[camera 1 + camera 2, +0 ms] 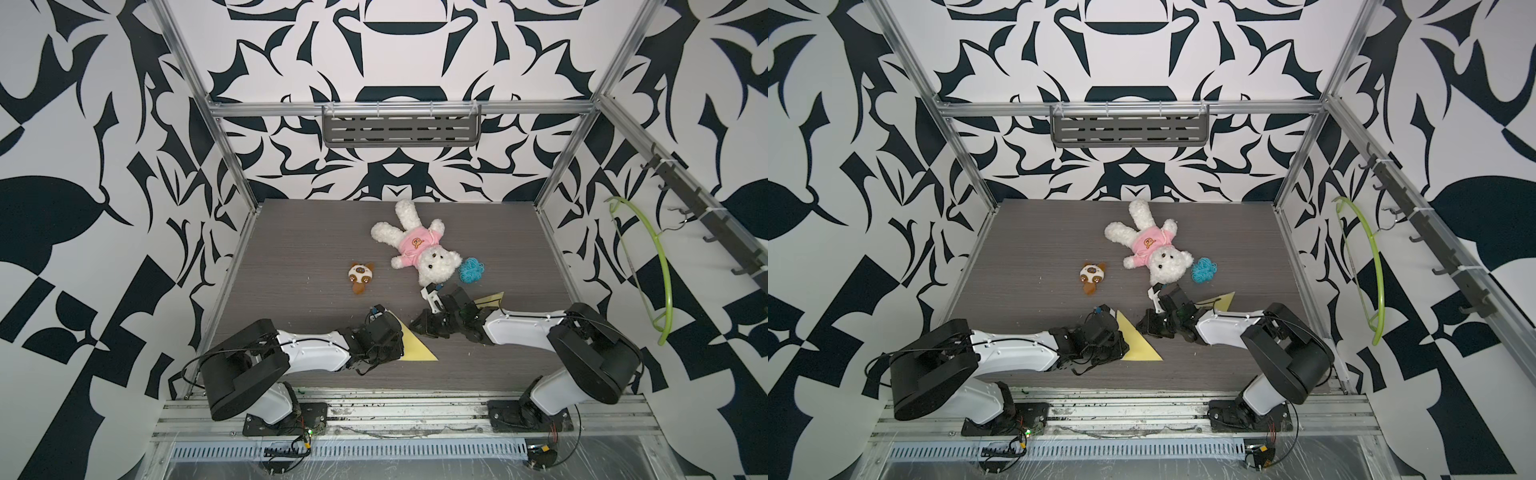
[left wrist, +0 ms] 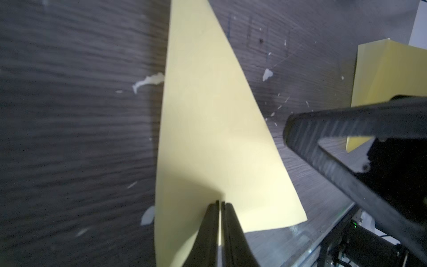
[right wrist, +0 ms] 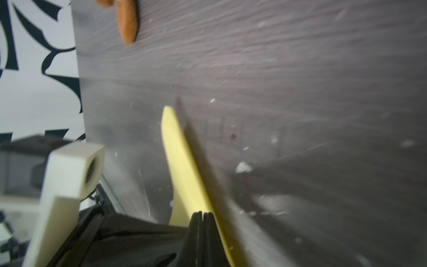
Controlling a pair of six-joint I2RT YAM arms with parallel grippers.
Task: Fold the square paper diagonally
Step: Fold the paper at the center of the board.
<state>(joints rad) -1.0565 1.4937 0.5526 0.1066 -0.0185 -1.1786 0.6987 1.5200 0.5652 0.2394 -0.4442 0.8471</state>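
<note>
The yellow paper (image 1: 417, 349) (image 1: 1140, 347) lies on the dark table as a folded triangle, between the two arms near the front. My left gripper (image 2: 220, 203) is shut to a hairline slit, its tips down on the paper (image 2: 208, 115) near one end. From above, the left wrist (image 1: 374, 336) hides those tips. My right gripper (image 3: 202, 212) is shut at the long edge of the paper (image 3: 182, 166). It shows in both top views (image 1: 415, 327) (image 1: 1142, 326). One of its ribbed fingers (image 2: 300, 131) ends just off that edge.
A second yellow sheet (image 1: 490, 300) (image 2: 388, 76) lies behind the right arm. Further back are a white teddy bear plush in pink (image 1: 419, 249), a small brown plush (image 1: 360, 277) and a blue yarn ball (image 1: 471, 270). A green hanger (image 1: 660, 266) hangs on the right wall.
</note>
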